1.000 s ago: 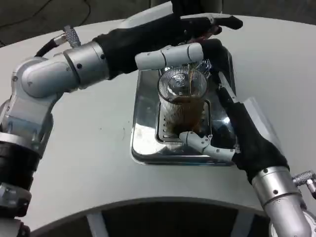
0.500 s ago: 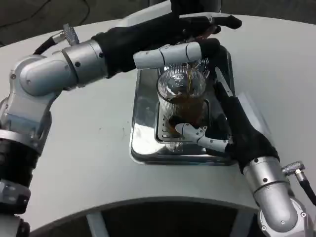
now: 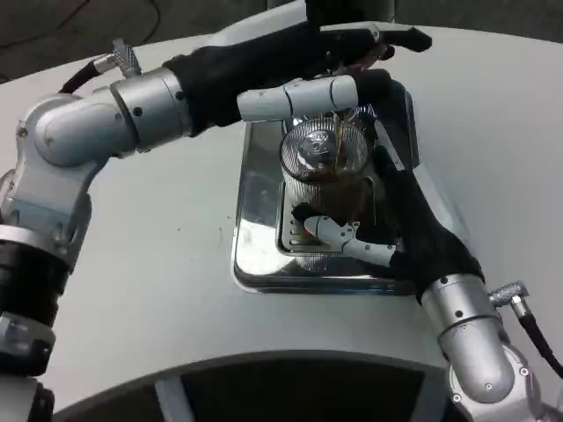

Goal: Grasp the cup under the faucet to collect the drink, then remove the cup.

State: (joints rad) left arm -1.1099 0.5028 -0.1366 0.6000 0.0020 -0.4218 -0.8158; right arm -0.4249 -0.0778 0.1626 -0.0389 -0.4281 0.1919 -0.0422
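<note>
Cup: a clear ribbed cup (image 3: 322, 176) stands on the grille of a shiny metal drip tray (image 3: 255, 220) on the white desk (image 3: 158, 264), directly below the faucet (image 3: 345, 107), with a thin brown stream running into it and dark drink filling its lower part.
Right hand: the right hand (image 3: 387, 230) reaches around the cup's lower half from the right, one white finger curled across the front; it is still open, not yet holding the cup.
Left hand: the left hand (image 3: 308, 75) reaches over the tap, one white finger lying across just above the cup's rim; whether it presses or grips a lever cannot be told.
Handling: the cup looks rigid, probably smooth and wet-prone, and heavier as it fills; its ribs should aid grip.
Where to hold: likely mid-body, kept upright and level to avoid spilling when drawn clear.
</note>
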